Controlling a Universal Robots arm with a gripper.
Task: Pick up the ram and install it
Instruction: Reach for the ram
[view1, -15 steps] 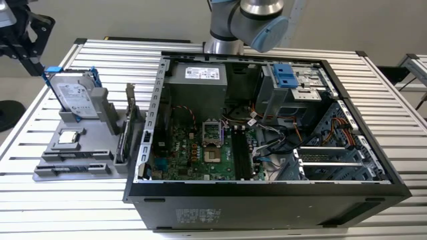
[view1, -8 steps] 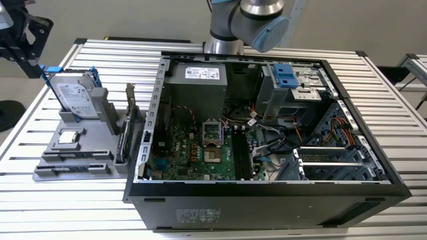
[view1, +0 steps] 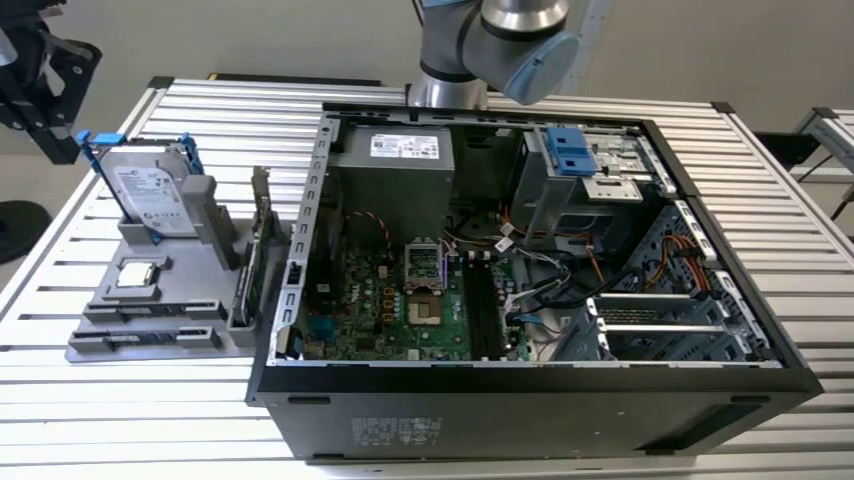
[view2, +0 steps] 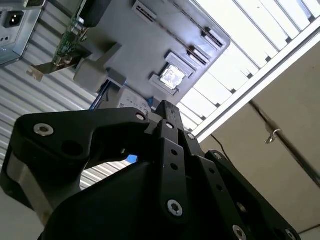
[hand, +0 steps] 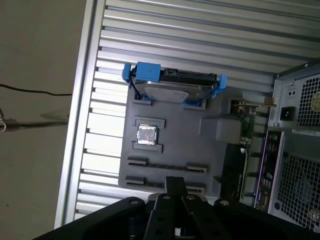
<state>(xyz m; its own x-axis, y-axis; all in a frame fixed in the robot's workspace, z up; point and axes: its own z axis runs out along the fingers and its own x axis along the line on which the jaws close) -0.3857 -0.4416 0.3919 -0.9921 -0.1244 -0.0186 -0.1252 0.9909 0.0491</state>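
Note:
My gripper (view1: 47, 90) hangs at the exterior view's far left, above and beside the grey parts holder (view1: 200, 345). In both wrist views its black fingertips (view2: 167, 107) (hand: 175, 182) meet with nothing between them. They hover over the holder's edge with the two long slots (hand: 167, 166). A thin dark strip runs along each slot; I cannot tell whether either is the ram. The open computer case (view1: 534, 400) lies on the table with the green motherboard (view1: 387, 300) and its dark memory sockets (view1: 481, 305) exposed.
On the holder stand a silver hard drive in blue rails (view1: 147, 195) (hand: 172, 90), a square silver chip (view1: 138, 277) (hand: 147, 135) and an upright card with a metal bracket (view1: 254, 250). The slatted table's edge (hand: 75, 150) is close by. The arm's base stands behind the case.

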